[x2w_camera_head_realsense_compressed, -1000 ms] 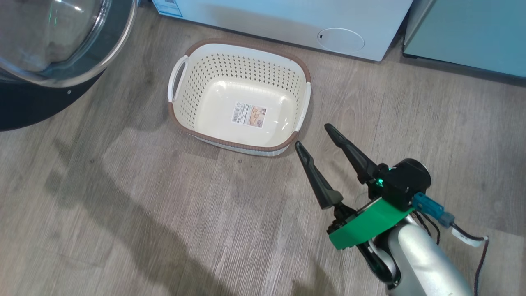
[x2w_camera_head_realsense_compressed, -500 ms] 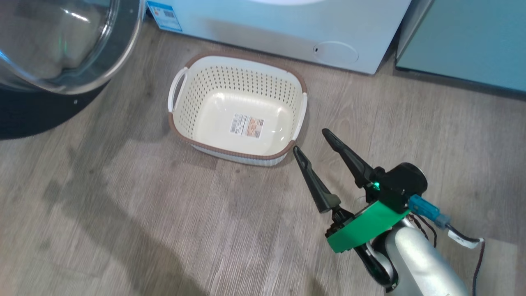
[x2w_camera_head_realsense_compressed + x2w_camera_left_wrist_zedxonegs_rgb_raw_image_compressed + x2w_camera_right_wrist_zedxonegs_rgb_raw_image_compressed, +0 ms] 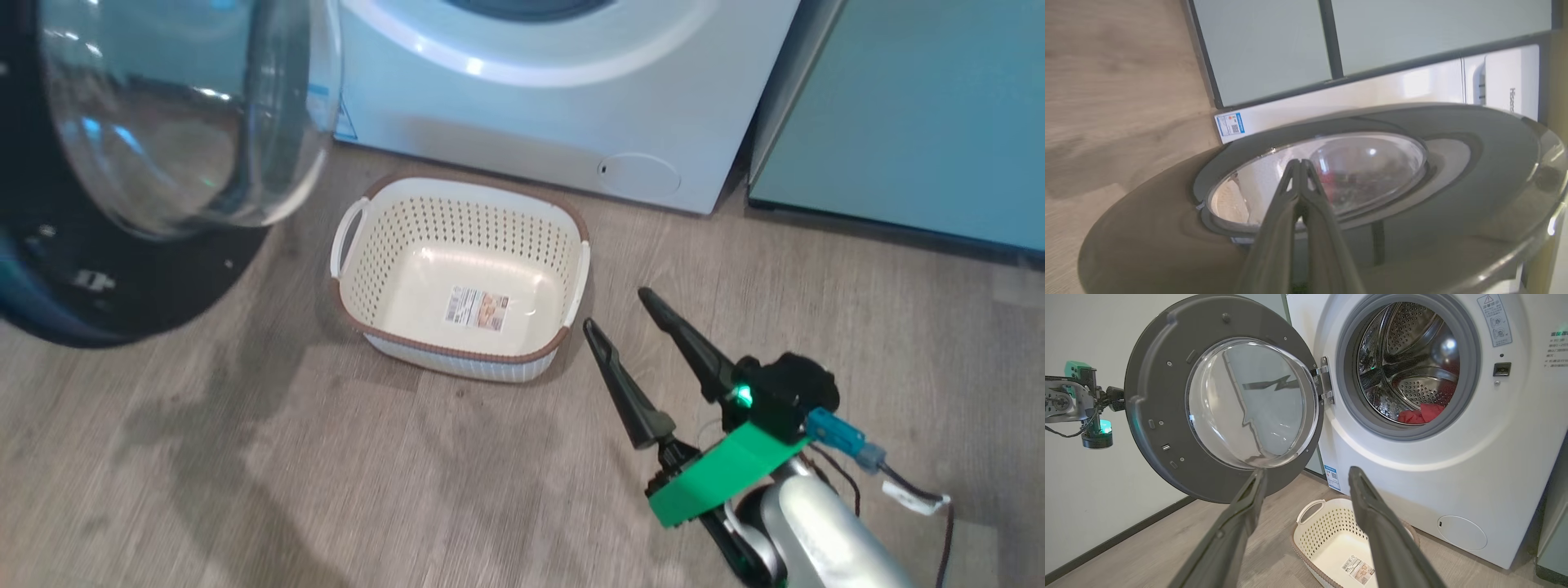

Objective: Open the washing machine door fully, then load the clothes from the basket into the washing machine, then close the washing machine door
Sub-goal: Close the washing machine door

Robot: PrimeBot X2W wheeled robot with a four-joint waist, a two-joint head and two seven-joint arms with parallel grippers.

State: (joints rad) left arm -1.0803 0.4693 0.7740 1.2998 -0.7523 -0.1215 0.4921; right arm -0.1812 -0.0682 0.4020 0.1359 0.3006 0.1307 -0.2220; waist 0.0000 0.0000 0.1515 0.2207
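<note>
Black-fingered right gripper (image 3: 617,309) hangs spread and empty near the basket (image 3: 465,367); left gripper (image 3: 1300,163) is pressed together, empty, facing the washing machine door (image 3: 1453,196).

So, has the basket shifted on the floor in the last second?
No. The basket sits the same way off the round hatch; the whole head view slid down, so the camera moved.

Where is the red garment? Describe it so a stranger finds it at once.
Start at the big white front-loading washing machine, whose round door stands swung open to its left in the right wrist view. Look through the opening into the steel perforated drum. At the drum's bottom lies the red garment, a crumpled soft heap, the one bright colour against bare metal.
</note>
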